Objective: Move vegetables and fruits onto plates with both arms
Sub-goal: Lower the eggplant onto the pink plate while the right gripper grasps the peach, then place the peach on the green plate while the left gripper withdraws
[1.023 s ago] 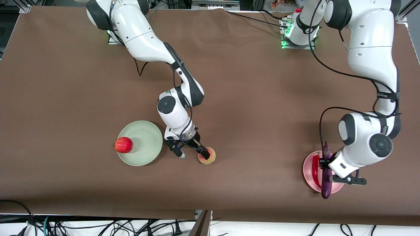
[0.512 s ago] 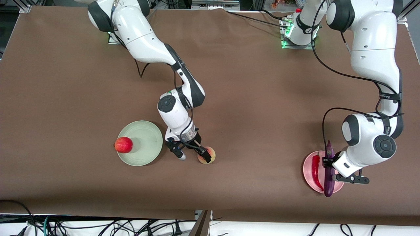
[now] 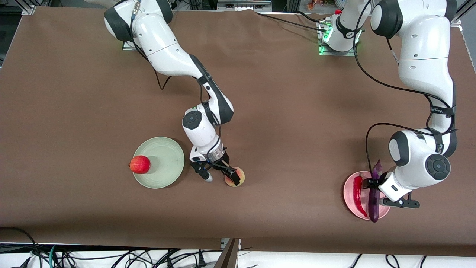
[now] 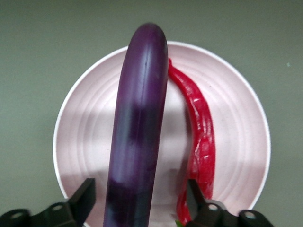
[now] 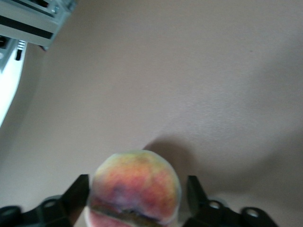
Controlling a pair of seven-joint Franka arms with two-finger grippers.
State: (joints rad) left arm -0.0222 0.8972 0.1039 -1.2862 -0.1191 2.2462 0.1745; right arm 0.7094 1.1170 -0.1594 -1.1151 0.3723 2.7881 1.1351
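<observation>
Front view: the peach (image 3: 237, 176) on the table is straddled by the wide right gripper (image 3: 220, 174), the green plate (image 3: 163, 163) at nine o'clock, while the eggplant (image 3: 374, 199) is straddled by the wide left gripper (image 3: 373, 193) on the pink plate (image 3: 349, 201).

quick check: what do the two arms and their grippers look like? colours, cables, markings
Both arms, the right arm and the left arm, have glossy white rounded shells with dark grey joint bands and round dark grey caps at the wrist joints. Loose black cables run along each. Green lights glow at both bases, and small dark lettering marks the left forearm. The right gripper and left gripper are black with two fingers.
</observation>
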